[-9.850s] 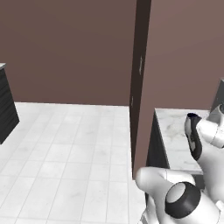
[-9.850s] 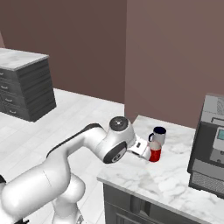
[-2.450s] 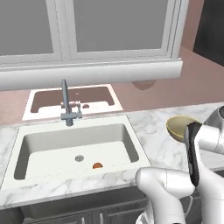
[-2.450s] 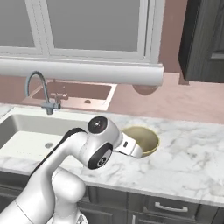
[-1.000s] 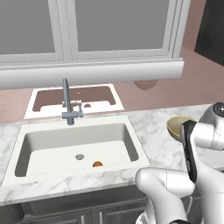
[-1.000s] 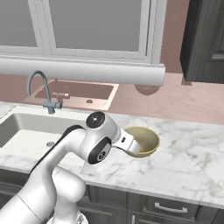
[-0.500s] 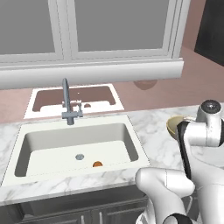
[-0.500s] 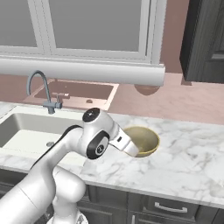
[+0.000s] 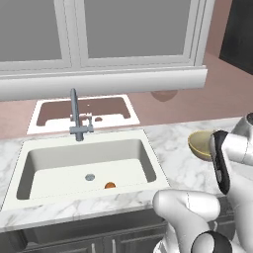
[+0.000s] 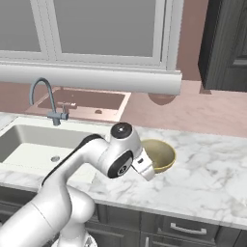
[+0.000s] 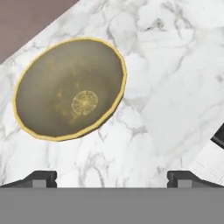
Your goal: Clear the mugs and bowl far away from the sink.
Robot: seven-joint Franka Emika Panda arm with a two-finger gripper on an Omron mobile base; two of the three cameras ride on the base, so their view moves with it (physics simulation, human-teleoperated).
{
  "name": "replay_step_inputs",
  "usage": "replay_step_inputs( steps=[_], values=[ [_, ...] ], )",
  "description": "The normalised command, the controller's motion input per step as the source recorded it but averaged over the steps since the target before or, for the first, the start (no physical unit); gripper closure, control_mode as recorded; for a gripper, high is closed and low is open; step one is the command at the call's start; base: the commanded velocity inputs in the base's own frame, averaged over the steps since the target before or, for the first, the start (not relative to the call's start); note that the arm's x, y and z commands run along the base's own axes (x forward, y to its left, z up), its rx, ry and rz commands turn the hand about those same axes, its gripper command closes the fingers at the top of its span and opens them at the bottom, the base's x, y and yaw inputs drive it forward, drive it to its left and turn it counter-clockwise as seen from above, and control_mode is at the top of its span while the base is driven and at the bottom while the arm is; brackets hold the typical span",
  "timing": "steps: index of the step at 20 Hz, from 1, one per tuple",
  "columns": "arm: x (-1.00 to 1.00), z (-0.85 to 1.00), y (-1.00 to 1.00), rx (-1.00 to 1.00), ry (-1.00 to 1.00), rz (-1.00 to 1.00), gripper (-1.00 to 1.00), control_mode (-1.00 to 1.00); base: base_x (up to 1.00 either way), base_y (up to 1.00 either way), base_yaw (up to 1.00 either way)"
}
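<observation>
One bowl (image 11: pixel 70 89) on marble counter (image 11: pixel 175 65); gripper (image 11: pixel 111 177) wide open, empty, poised just beside it.

A white marble counter with grey veins (image 10: pixel 212 169) was seen. A wide shallow tan-yellow bowl (image 11: pixel 70 87) was placed directly on it, to the right of the white rectangular sink (image 9: pixel 84 165) set into it.

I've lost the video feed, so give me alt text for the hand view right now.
A wide, shallow tan-yellow bowl sits empty on the white marble counter, upper left of the frame. The hand is open above the counter, its two dark fingertips spread at the bottom edge and touching nothing. A strip of brown wall shows at top left.
</observation>
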Motion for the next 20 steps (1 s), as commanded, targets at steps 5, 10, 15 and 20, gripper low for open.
replay_step_inputs(
  steps=[5,10,15,20],
  values=[
    [0.0,-0.05,-0.09,0.36,-0.05,0.0,-1.0,-1.0,0.0,0.0,0.0],
    [0.12,0.0,-0.03,0.26,0.0,0.0,-1.0,-1.0,0.0,0.0,0.0],
    [0.26,-0.01,0.0,0.0,0.0,-0.07,-1.0,-1.0,0.0,0.0,0.0],
    [0.33,-0.12,0.01,0.0,0.0,-0.12,-1.0,-1.0,0.0,0.0,0.0]
  ],
)
